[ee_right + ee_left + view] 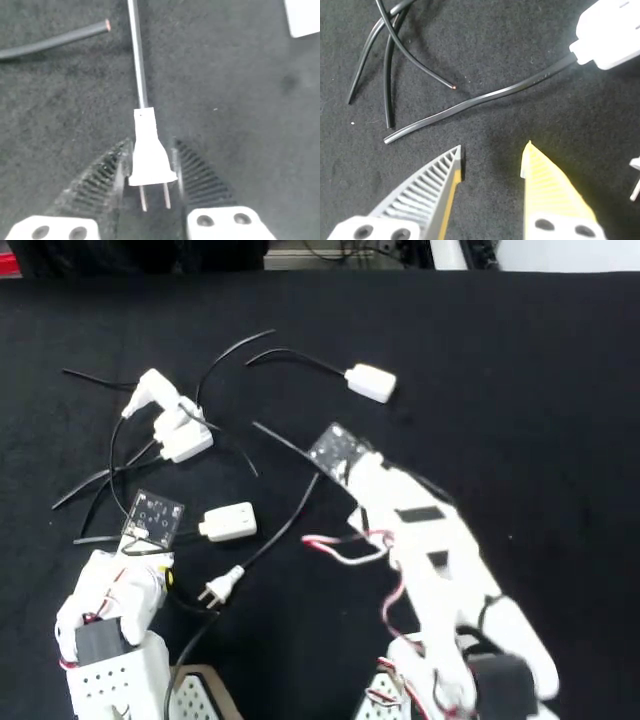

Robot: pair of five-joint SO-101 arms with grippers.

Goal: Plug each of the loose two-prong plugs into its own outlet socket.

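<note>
Right jaws open around a white plug (148, 155) near the counter's (560, 390) middle; left jaws hang spread beside a socket (228, 522) toward the front-left corner, a second plug (222, 587) lying loose nearby.

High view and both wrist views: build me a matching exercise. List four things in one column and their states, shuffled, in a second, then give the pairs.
Things
1. left end effector
2. right end effector
3. far white socket
4. plug between the arms

States
A. lies at the far side, beyond both end effectors
B. open over the black cloth, holding nothing
C. lies ungripped, prongs toward the left arm
D. opening around a white two-prong plug

Pairs: 1-B, 2-D, 3-A, 4-C
</note>
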